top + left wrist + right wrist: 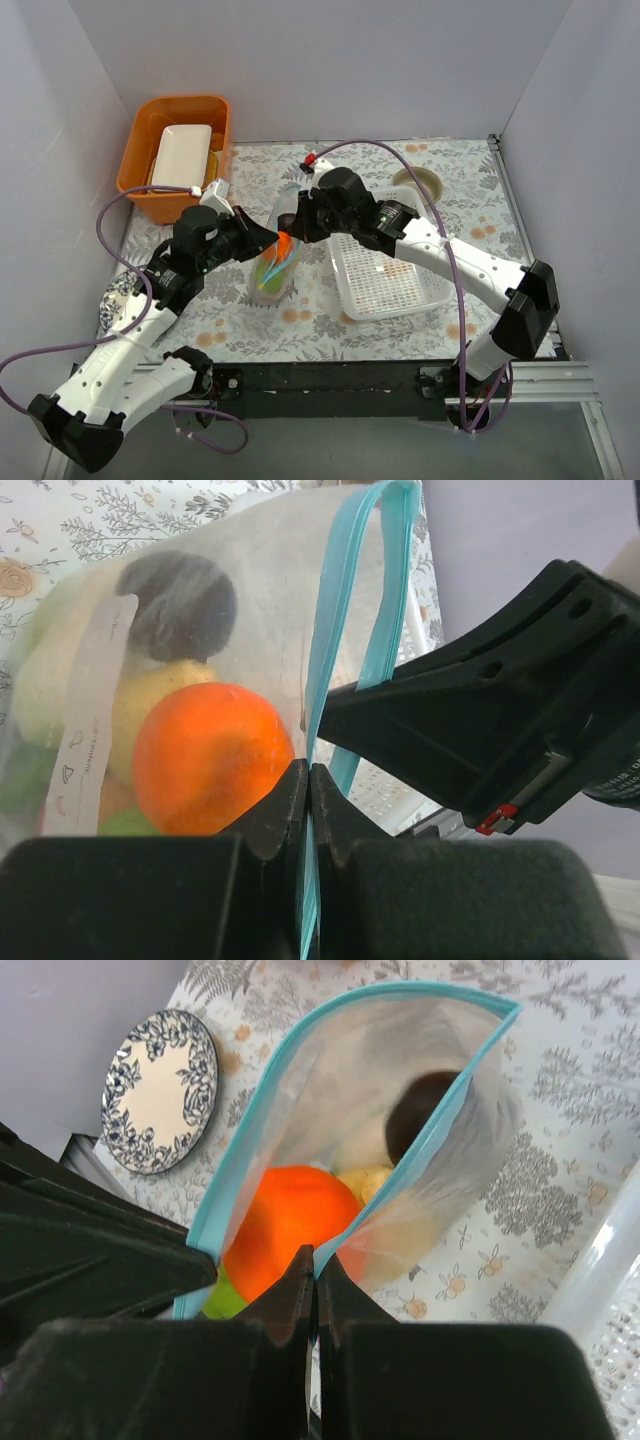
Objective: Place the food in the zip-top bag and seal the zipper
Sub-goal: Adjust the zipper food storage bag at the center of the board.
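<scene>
The left gripper is closed, its jaws pinched flat on the teal zipper, which runs up out of the jaws in a narrow loop. The right gripper is closed too, clamped on the near end of the strip's other lip; in the left wrist view its black fingertip meets the zipper just above the left jaws. Both grippers sit side by side at the same end of the mouth, and beyond them the two teal lips stand apart, so the mouth gapes. The zip-top bag hangs from both grippers, between the two arms. Inside it, the orange is nearest the jaws, with a green piece beside it, the yellow lemon behind, and the dark plum deepest in. A white perforated basket stands just right of the bag, an orange bin sits at the far left corner, and a blue-patterned plate lies at the left
</scene>
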`<state>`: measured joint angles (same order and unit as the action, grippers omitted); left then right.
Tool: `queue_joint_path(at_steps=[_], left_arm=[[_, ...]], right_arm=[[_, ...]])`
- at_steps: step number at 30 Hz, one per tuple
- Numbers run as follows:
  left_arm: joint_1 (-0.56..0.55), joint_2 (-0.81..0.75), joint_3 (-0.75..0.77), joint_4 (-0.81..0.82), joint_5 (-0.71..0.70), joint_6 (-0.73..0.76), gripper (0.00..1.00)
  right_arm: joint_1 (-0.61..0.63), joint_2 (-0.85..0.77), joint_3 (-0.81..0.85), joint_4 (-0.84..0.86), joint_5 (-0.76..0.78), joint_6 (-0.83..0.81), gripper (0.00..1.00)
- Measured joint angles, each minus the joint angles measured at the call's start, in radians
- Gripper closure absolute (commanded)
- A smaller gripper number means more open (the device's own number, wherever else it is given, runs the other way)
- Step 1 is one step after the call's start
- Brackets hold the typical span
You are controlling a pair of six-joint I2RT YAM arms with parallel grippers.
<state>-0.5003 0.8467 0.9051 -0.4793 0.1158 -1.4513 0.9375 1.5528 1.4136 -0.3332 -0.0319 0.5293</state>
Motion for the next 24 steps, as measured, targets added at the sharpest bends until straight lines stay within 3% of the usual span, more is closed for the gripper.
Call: queue_joint_path(at_steps=[5, 10, 15, 24], left_arm=[[0.0, 0.047, 0.108, -0.066, -0.008, 0.007, 1.0], [0.0, 0.0, 0.198, -0.152, -0.145, 0.007, 1.0], [0.0, -0.026, 0.304, -0.225, -0.266, 0.031, 1.0], [0.0, 0.018, 0.203, -0.254, -0.295, 0.026, 1.0]], right_arm=[[-0.003, 0.035, 0.1, -0.042, 0.01, -0.044, 0.99], [-0.016, 0.151, 0.305, -0.136, 0.029, -0.065, 0.99], [-0.019, 0.165, 0.301, -0.123, 0.001, -0.07, 0.99], [-0.042, 0.216, 0.281, -0.158, -0.128, -0.069, 0.99]])
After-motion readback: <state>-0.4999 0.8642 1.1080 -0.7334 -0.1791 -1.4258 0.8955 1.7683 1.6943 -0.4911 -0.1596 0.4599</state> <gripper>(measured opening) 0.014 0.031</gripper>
